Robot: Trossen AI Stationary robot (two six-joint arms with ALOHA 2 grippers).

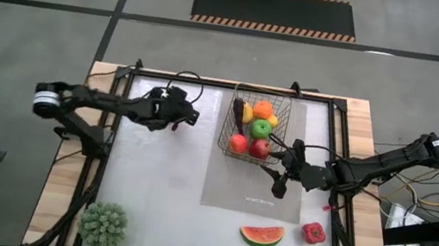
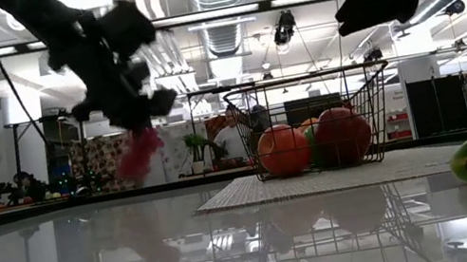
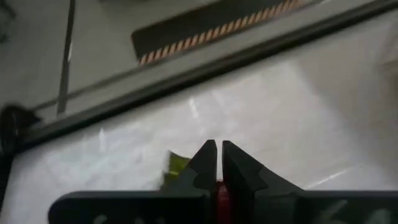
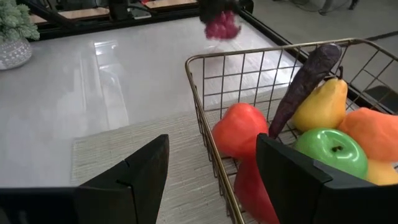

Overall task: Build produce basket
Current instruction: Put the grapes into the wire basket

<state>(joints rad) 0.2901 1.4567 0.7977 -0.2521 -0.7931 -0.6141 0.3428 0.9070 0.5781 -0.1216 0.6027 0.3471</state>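
step: carrying grapes (image 2: 138, 154) toward basket (image 1: 226, 141); mid-transfer by the look of it.
left gripper (image 1: 191, 117): clenched on the grapes, raised off table, left of basket w/ a clear gap; purple-red bunch hangs under the fingers in low view, also seen far off from right wrist view.
right gripper (image 1: 279, 183): released, holding nothing, high over grey mat (image 1: 231, 190), just near-right of basket.
basket: on far part of mat, centre-right of table; holds red apples (image 1: 238, 142), green apple (image 1: 261, 128), orange (image 1: 263, 109), pear (image 4: 323, 106), eggplant (image 4: 308, 78).
left out: watermelon slice (image 1: 261, 235) and red pepper (image 1: 314, 233), near-right on table, well apart from basket.
next: prob. swing right over basket rim, drop grapes into a free gap, avoid snagging the wire.
after: likely right arm for pepper/watermelon, closest to it.
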